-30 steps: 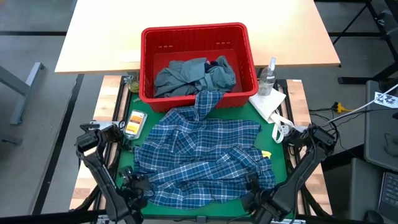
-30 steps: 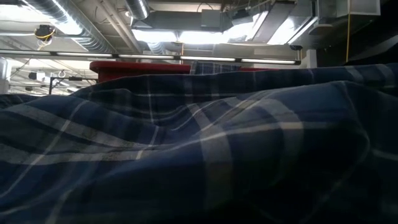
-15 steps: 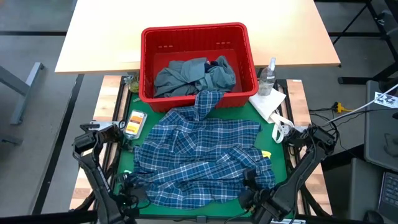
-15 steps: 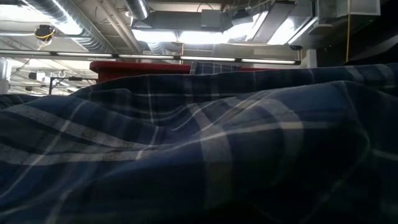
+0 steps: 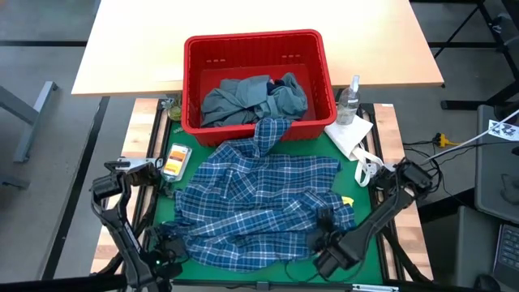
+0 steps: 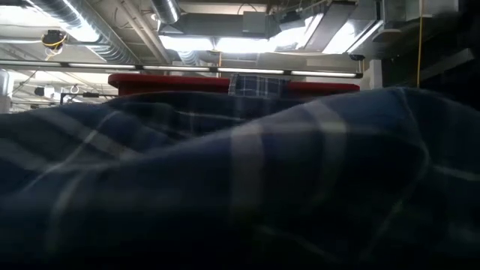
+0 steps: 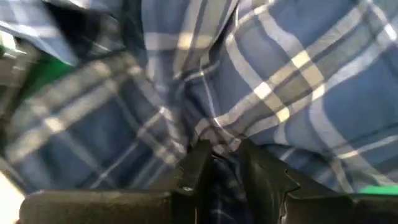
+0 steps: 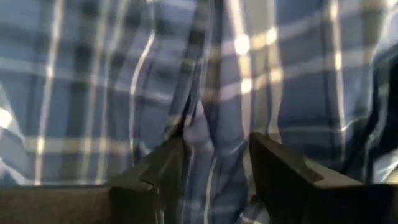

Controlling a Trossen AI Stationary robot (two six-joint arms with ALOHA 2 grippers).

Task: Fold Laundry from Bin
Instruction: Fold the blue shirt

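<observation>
Both jaws pinch plaid shirt (image 5: pixel 259 203) folds

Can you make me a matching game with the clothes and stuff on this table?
Things:
1. plaid shirt
2. grey-blue garment
3. spray bottle
4. left tool

Places:
A. inside the red bin
B. spread on the green mat
C. pinching plaid cloth
D. beside the bin, by the white paper towel

Pairs: 1-B, 2-A, 3-D, 4-C
</observation>
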